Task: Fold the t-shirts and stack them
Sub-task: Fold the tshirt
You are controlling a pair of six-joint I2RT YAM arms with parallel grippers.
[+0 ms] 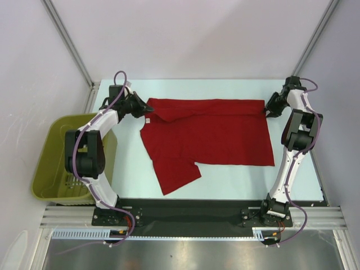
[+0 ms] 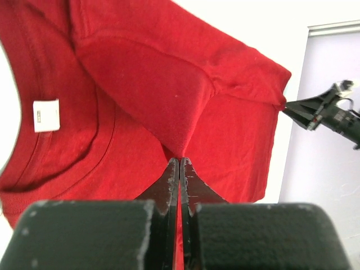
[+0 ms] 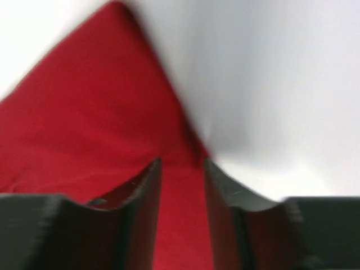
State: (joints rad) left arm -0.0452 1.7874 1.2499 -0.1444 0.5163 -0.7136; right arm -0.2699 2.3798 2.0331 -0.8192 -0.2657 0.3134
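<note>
One dark red t-shirt (image 1: 214, 135) lies spread across the table, its upper edge folded over and one sleeve pointing toward the near side. Its white neck label (image 2: 46, 115) shows inside the collar. My left gripper (image 1: 147, 108) is at the shirt's far left corner, and the left wrist view shows it (image 2: 180, 160) shut on a pinched peak of red fabric. My right gripper (image 1: 266, 111) sits at the shirt's far right corner. In the right wrist view its jaws (image 3: 181, 163) stand apart, with the shirt's edge (image 3: 84, 124) lying between and under them, unpinched.
An olive-green plastic basket (image 1: 48, 163) stands off the table's left edge beside the left arm. Metal frame posts rise at the far corners. The table's far edge runs just behind both grippers.
</note>
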